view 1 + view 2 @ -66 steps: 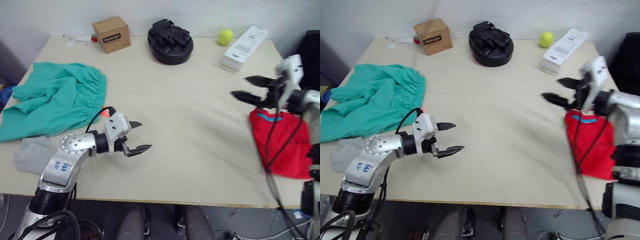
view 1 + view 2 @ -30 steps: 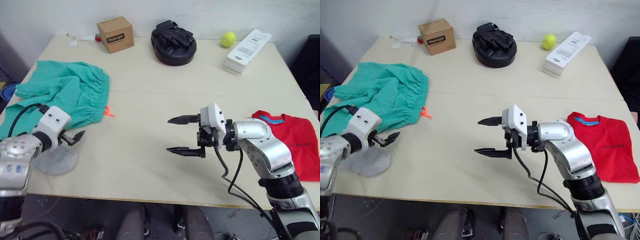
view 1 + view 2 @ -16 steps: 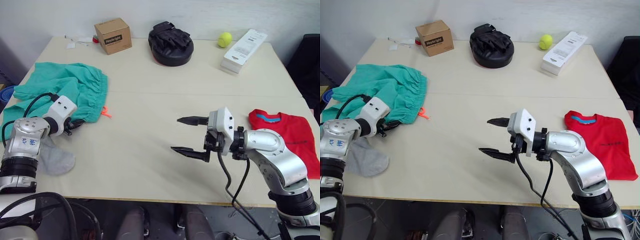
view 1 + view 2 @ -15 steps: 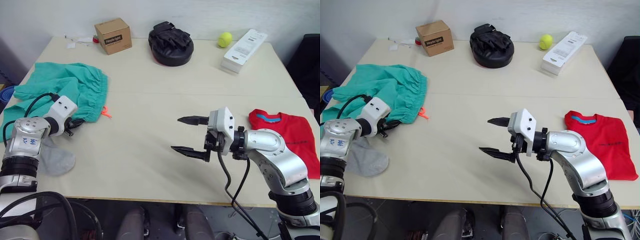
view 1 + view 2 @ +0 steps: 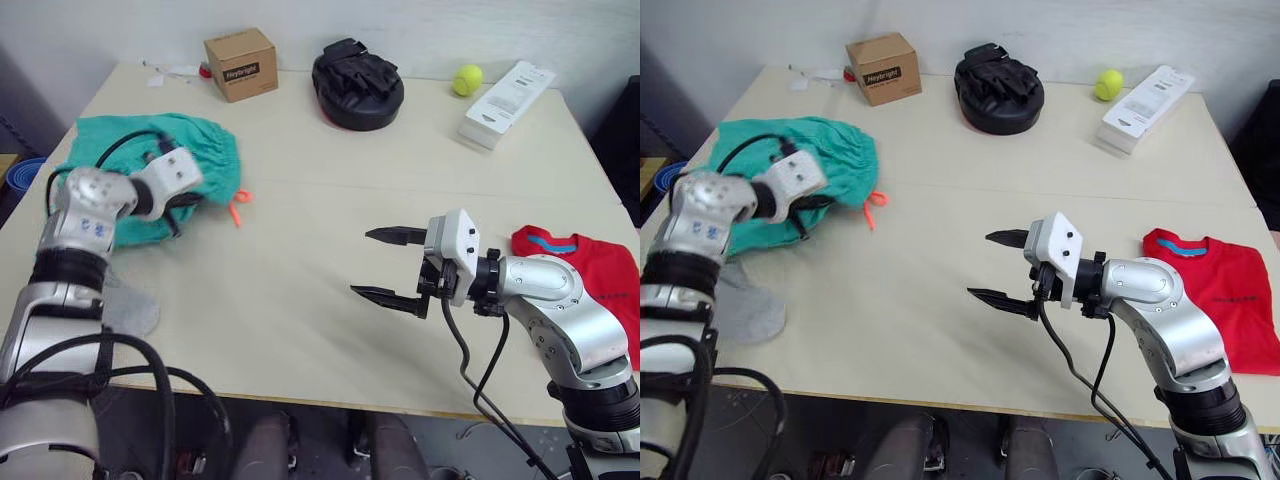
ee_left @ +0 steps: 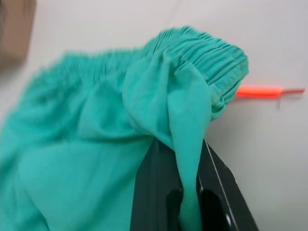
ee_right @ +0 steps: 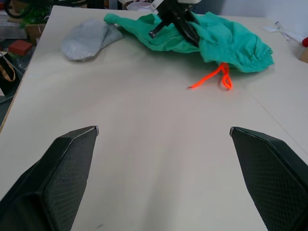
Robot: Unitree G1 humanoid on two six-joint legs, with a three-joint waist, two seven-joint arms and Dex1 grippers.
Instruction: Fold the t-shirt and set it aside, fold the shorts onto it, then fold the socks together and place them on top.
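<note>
The teal-green shorts [image 5: 205,150] lie crumpled at the table's left, and their orange drawstring [image 5: 238,208] trails onto the tabletop. My left gripper [image 6: 187,192] is shut on a fold of the shorts near the gathered waistband. A grey sock [image 5: 125,310] lies flat near the front left edge, below that arm. The red t-shirt [image 5: 1220,300] rests folded at the right edge, blue collar band showing. My right gripper [image 5: 362,263] hovers open over the bare middle of the table, holding nothing, well apart from the t-shirt and the shorts.
Along the far edge stand a cardboard box [image 5: 241,63], a black padded glove [image 5: 357,82], a tennis ball [image 5: 466,80] and a long white box [image 5: 507,90]. The table's front edge [image 5: 300,390] runs close below both arms.
My left gripper has gone from open to shut on the shorts' fabric and moved up toward the waistband. The right gripper stays open, but has moved from near the red t-shirt to the middle of the table. The camera has shifted slightly.
</note>
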